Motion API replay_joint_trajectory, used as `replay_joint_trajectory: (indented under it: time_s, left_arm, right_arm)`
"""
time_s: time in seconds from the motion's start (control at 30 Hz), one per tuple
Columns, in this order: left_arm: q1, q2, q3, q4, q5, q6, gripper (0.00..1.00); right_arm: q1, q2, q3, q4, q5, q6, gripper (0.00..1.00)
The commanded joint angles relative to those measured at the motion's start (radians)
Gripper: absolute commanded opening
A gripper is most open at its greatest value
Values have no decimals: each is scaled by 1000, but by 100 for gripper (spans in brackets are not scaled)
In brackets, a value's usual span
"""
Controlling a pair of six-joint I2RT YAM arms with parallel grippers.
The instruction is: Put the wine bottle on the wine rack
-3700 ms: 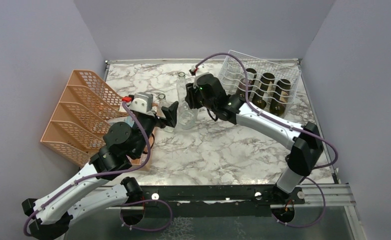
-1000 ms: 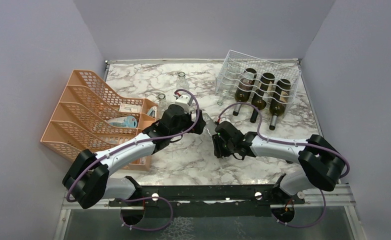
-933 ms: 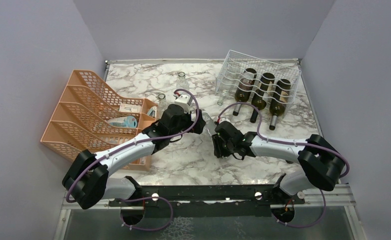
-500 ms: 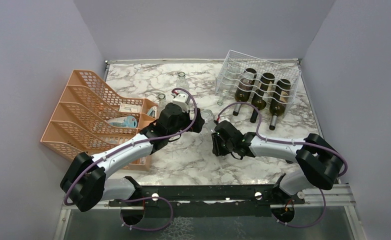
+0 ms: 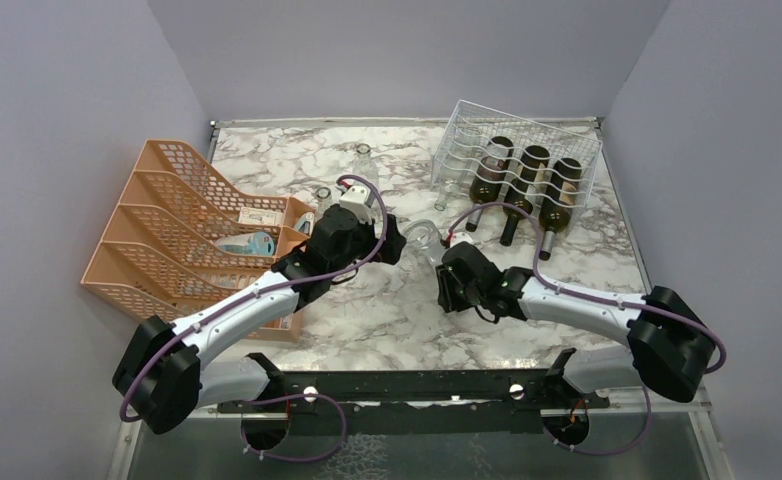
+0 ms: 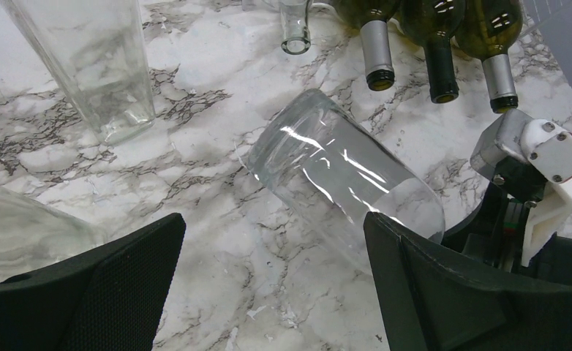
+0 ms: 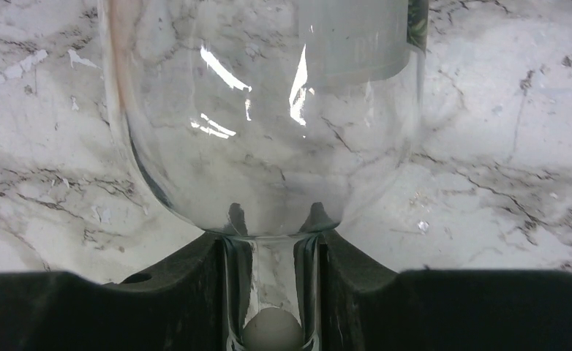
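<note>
The right gripper (image 7: 271, 248) is clamped on the thin neck of the clear wine bottle (image 7: 261, 110). The bottle's body slants out at the centre of the top view, well apart from the wine rack (image 5: 517, 140) in the upper right. The left gripper (image 6: 272, 219) hangs with jaws spread wide short of the bottle's base, touching nothing. The risk, as I judge it, is that smooth glass held only by the neck could pivot or slip under its own weight (whether the base rests on the marble I cannot tell). A careless swing could also strike the dark bottles (image 5: 532, 175) already racked, or topple the tall clear bottle (image 6: 93, 58) at upper left
</note>
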Motion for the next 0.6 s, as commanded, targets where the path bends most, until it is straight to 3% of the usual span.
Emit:
replay_joint_trajectory:
  time_s: [0.0,0.57]
  left_arm:
    - [7,-35,13,0,-13,8,99]
    - [12,-129,31,-41,-68,22,99]
  right_arm:
    - [-3,-110,14,77,90,-15,1]
    - [-4,-319,70,135,213,-115,1]
